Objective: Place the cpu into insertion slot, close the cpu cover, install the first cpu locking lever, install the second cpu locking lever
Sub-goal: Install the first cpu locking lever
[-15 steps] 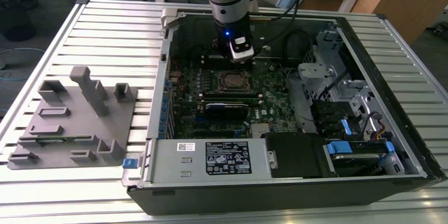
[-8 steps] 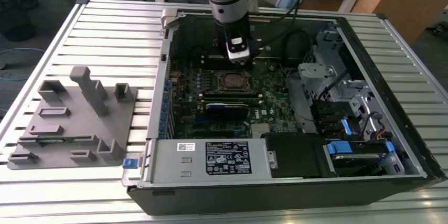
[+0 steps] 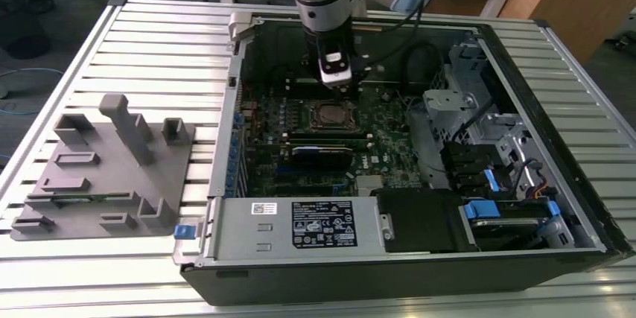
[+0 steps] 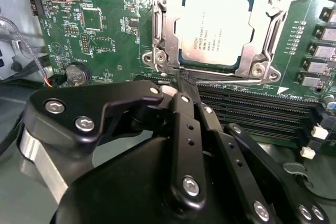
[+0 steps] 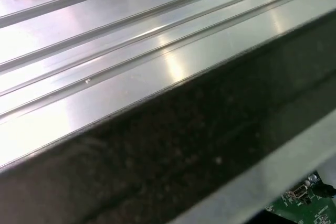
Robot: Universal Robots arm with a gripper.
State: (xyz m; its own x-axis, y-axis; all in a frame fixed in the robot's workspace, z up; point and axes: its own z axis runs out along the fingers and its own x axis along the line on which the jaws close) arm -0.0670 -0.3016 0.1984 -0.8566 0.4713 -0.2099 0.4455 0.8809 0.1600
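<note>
cpu (image 4: pixel 218 27) sits flat in the insertion slot (image 3: pixel 311 113), metal top up, square to the rim. Judged seated: no corner rides high.

cpu cover (image 4: pixel 265 27) is down over it, its frame on the chip's edges and the chip top showing through the cut-out. That is how it clamps the chip once it is locked.

A thin lever rod (image 4: pixel 155 35) runs along one side of the slot, low against the board. Whether it is hooked under its catch cannot be told.

gripper (image 4: pixel 186 83) has its tip at the slot's edge, on the side facing the long black memory slots (image 4: pixel 252 106). Jaws are together with nothing seen between them. A narrow closed tip looks suited to pushing a lever, not gripping. Touching or just above cannot be told. In the exterior view the gripper (image 3: pixel 336 86) hangs straight down, just beyond the slot.

The green board (image 4: pixel 105 30) lies flat in the open computer case (image 3: pixel 398 288), so everything is reached from above. The case rests on a slatted metal table (image 3: pixel 149 42); a grey parts tray (image 3: pixel 100 176) stands at the exterior view's left, well apart.
</note>
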